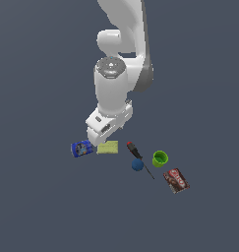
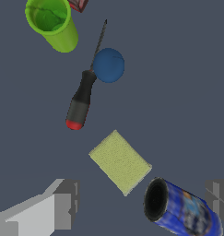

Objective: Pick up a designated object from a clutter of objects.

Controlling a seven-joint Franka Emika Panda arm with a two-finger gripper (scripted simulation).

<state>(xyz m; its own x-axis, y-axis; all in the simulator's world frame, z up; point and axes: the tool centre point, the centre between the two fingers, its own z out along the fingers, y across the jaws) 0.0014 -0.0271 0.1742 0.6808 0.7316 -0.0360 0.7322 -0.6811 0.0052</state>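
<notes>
Sponge-like block (image 2: 120,161) lies flat on the worktop (image 1: 42,206), just beside the blue can (image 2: 180,209), with the screwdriver (image 2: 82,99) and blue ball (image 2: 109,65) farther off. Tool (image 2: 141,203) hangs above it, fingers (image 2: 62,203) spread wide and holding nothing, seemingly lining up to descend without clipping the can.

I see flat, even, dimmish light, no cast shadows or glare; both renders slightly soft, undistorted.
</notes>
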